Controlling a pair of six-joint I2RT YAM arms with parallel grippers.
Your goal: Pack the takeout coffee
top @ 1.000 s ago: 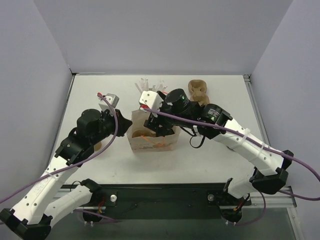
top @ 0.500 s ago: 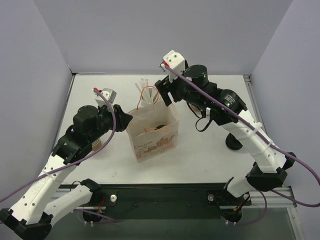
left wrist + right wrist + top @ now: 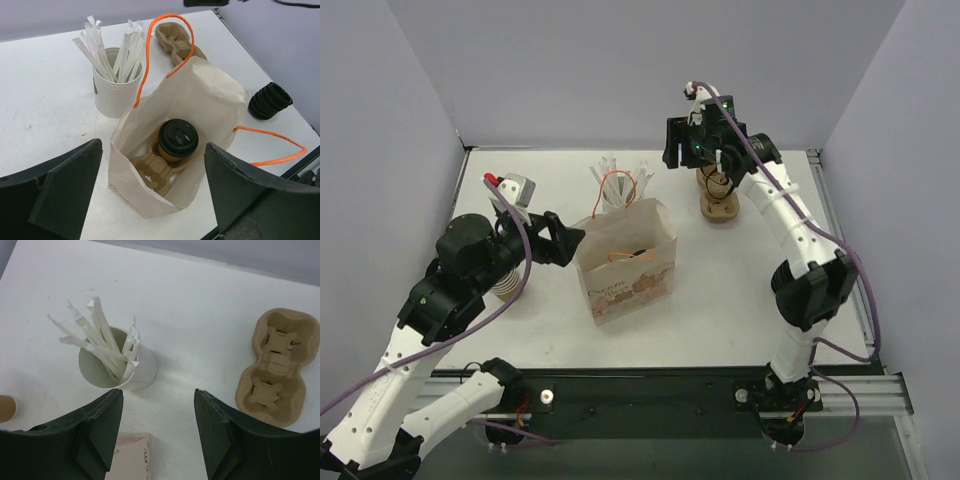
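Left wrist shows the takeout coffee (image 3: 178, 140) upright inside the bag (image 3: 210, 100), ahead of wide, empty left jaws.

The tan kraft paper bag (image 3: 210, 95) is matt and creased. Inside, the small brown kraft paper cup with a glossy black plastic lid (image 3: 178, 137) sits in a rough, fibrous tan moulded-pulp carrier (image 3: 150, 173). At ten o'clock from the bag, the white paper cup (image 3: 110, 97) looks smooth and matt.
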